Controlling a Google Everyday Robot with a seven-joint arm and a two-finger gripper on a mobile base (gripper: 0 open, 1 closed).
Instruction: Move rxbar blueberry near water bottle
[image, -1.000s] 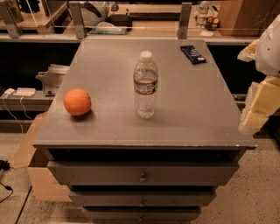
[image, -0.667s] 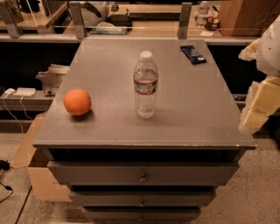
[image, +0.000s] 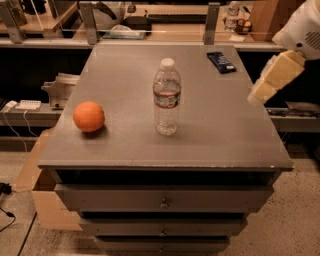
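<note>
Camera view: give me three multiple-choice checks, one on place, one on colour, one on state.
1. The rxbar blueberry lies: A) near the far right corner of the table; B) on the floor; C) in a drawer.
2. The water bottle has a cap that is: A) blue; B) white; C) red.
3. The end effector is: A) gripping the bar; B) touching the bottle; C) beside the table's right edge, touching nothing.

1A: the bar sits at the back right, apart from the bottle.
2B: the cap shows white.
3C: it hangs clear of both.
</note>
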